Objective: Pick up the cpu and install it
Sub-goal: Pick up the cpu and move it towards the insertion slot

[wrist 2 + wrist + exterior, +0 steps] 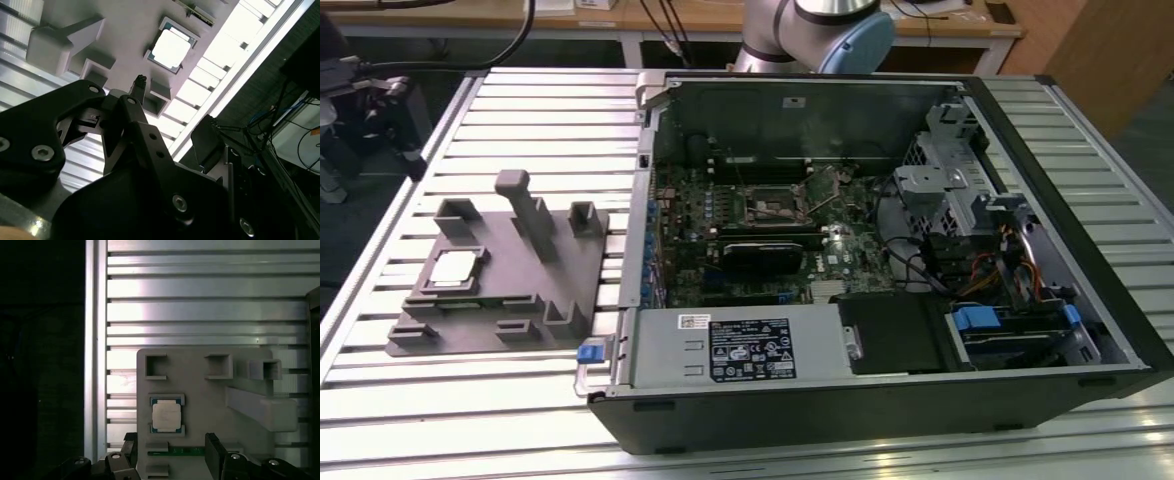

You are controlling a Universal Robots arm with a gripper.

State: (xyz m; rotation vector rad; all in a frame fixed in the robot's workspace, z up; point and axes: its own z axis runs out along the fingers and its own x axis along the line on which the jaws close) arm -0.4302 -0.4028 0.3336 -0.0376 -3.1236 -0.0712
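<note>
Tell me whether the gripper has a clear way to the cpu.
Probably yes: the cpu lies uncovered in the grey fixture tray, and the open gripper hangs above it with nothing between.

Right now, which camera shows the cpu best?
The first wrist view: the cpu sits face-on, whole, in a pocket of the grey tray. The second wrist view shows it slanted and glare-washed; the exterior view shows it from afar, obliquely.
</note>
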